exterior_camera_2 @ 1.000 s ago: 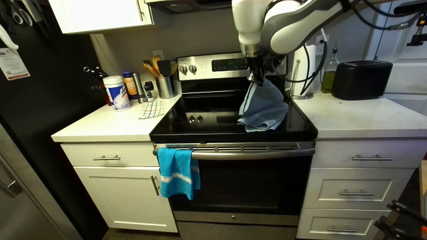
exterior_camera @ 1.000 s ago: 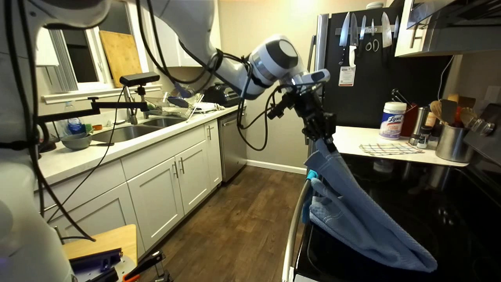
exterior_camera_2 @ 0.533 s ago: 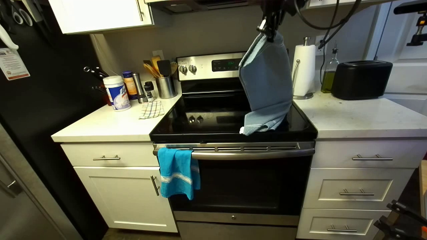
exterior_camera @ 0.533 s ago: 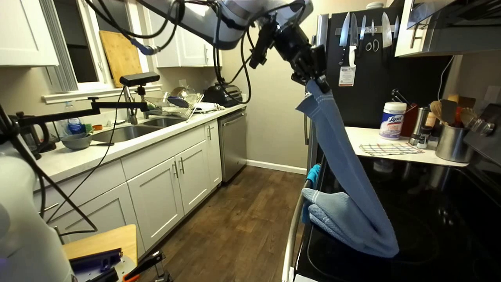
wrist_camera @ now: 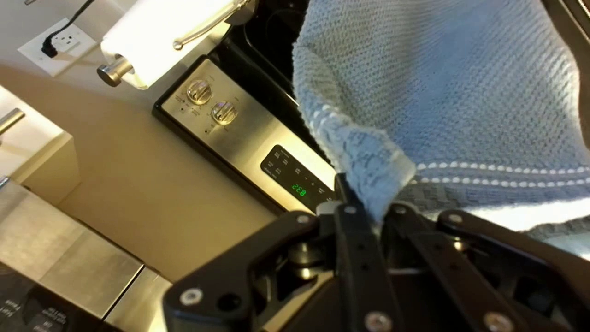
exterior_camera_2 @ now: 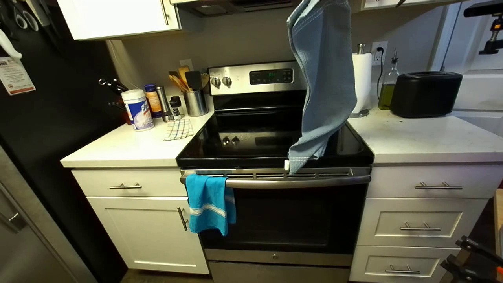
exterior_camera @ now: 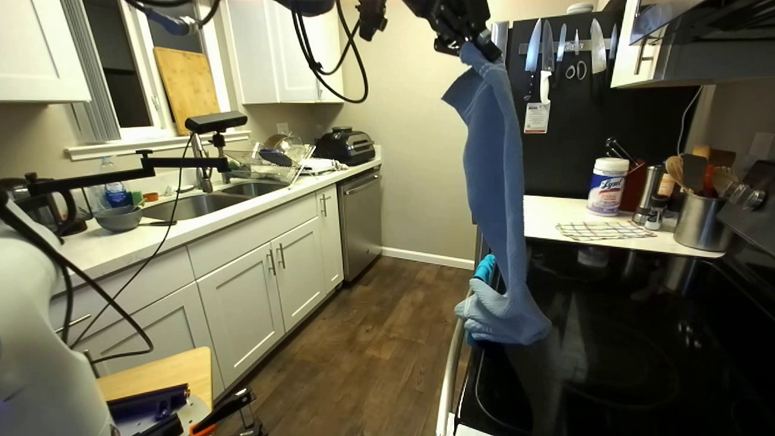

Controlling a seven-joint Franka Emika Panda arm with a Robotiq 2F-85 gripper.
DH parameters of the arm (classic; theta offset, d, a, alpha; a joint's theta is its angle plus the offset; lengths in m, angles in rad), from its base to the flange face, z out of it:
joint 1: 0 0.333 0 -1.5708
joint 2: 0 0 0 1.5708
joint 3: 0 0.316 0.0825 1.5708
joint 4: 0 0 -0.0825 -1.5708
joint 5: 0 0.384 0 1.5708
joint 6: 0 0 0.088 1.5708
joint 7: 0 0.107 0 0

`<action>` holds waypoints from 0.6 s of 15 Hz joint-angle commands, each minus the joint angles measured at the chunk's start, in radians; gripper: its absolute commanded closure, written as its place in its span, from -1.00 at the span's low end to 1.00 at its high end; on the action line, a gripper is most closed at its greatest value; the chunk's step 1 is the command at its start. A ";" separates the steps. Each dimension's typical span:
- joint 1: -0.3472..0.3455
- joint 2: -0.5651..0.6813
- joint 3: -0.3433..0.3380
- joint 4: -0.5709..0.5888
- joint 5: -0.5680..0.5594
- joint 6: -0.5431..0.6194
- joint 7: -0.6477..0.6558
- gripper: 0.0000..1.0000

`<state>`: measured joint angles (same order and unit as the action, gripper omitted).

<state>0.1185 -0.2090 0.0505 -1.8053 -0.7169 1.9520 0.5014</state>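
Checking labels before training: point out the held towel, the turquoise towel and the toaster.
Held towel (wrist_camera: 442, 99), in the wrist view: broad middle of the cloth.
Turquoise towel (exterior_camera_2: 208, 196), in an exterior view: front of its hanging part.
Toaster (exterior_camera_2: 426, 95), in an exterior view: broad side of its black body.

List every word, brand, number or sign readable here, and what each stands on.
"Lysol": the white-lidded canister.
"8:32", apparently: green digits on the control display, upside down in the wrist view.
Too small or blurred to read: the display's button labels, markings by the knobs, knife strip, hanging tag, orange container, blue bottle, dark panel (wrist view, lower left).
No lettering shows on the blue-grey towel.
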 commanded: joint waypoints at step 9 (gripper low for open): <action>-0.050 -0.020 0.085 0.098 0.010 -0.033 0.011 0.97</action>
<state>0.0920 -0.2377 0.1090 -1.7341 -0.7151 1.9391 0.5032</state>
